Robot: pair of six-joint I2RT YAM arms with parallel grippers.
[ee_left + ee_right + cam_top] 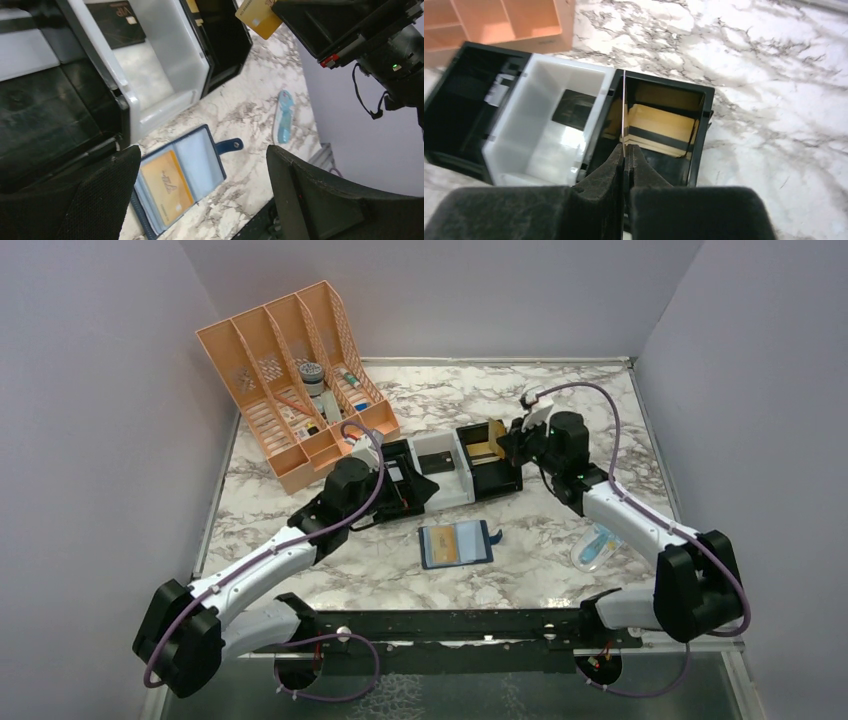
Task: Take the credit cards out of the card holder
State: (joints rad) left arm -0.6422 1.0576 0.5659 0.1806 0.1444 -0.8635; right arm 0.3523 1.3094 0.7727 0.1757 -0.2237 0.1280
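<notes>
Top view: I count three box trays (448,495) mid-frame and one open card holder (455,545) at lower centre.
Left wrist: left gripper (202,170) is spread wide, holding nothing. One gold card (167,186) sits in the holder, one dark card (117,22) in the white tray (150,75) at upper left.
Right wrist: right gripper (625,152) is pinched on an edge-on card (624,110) over the right black tray (706,107). Here I see a striped tan card (664,127) inside.

the open card holder (434,548) lies flat on the marble table (560,515), a gold card (466,543) showing in its pocket.
</notes>
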